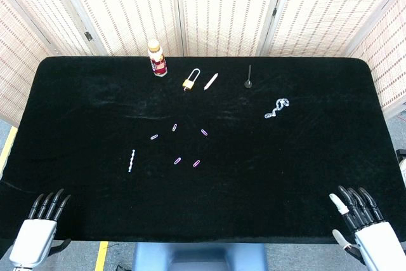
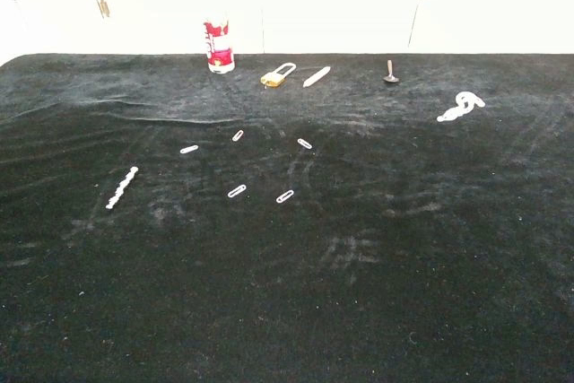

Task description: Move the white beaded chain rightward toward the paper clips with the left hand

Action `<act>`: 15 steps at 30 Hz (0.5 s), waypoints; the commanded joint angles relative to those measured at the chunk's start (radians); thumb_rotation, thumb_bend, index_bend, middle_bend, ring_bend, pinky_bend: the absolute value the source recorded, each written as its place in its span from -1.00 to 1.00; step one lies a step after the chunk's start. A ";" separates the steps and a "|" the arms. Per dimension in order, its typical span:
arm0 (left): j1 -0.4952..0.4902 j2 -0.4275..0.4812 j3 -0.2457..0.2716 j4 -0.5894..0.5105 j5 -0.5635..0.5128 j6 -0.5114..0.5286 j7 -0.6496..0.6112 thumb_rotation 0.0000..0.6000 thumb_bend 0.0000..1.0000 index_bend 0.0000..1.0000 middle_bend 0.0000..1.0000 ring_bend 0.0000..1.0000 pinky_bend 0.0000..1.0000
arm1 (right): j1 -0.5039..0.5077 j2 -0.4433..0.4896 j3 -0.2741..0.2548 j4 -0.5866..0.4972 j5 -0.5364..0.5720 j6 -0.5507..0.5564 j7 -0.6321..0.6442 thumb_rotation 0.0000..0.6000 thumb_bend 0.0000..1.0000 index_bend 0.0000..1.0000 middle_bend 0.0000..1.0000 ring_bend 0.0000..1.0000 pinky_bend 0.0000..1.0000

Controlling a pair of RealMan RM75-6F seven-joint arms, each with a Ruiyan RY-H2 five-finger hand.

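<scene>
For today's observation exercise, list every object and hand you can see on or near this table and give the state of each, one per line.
white beaded chain: lying straight, untouched, left of the clips
paper clips: scattered flat, apart
bottle: upright, capped
padlock: lying flat, shackle state unclear
silver chain: bunched
black spoon: lying flat
white stick: lying flat
left hand: empty, at table edge
right hand: empty, at table edge
</scene>
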 commanded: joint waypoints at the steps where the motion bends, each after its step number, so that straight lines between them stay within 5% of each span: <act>1: -0.001 -0.001 -0.001 0.000 0.000 0.000 -0.001 1.00 -0.71 -1.00 -1.00 -1.00 -1.00 | 0.001 0.001 0.000 -0.001 0.000 -0.003 0.000 1.00 -0.42 -1.00 -1.00 -1.00 -1.00; 6: -0.011 -0.009 -0.003 0.012 0.024 0.003 -0.013 1.00 -0.71 -1.00 -1.00 -1.00 -0.99 | 0.001 0.003 0.000 -0.002 0.002 0.001 0.006 1.00 -0.42 -1.00 -1.00 -1.00 -1.00; 8: -0.027 -0.021 -0.005 0.018 0.052 0.003 -0.062 1.00 -0.71 -1.00 -1.00 -0.95 -0.84 | -0.001 0.005 0.001 -0.002 0.004 0.008 0.012 1.00 -0.42 -1.00 -1.00 -1.00 -1.00; 10: -0.048 -0.047 -0.015 0.029 0.088 0.011 -0.116 1.00 -0.71 -0.99 -0.87 -0.70 -0.47 | -0.004 0.005 0.003 0.002 0.005 0.019 0.019 1.00 -0.42 -1.00 -1.00 -1.00 -1.00; 15: -0.094 -0.178 -0.076 0.039 0.104 0.025 -0.185 1.00 -0.71 -0.61 0.13 0.44 0.70 | -0.012 0.010 0.007 0.012 0.010 0.050 0.053 1.00 -0.42 -1.00 -1.00 -1.00 -1.00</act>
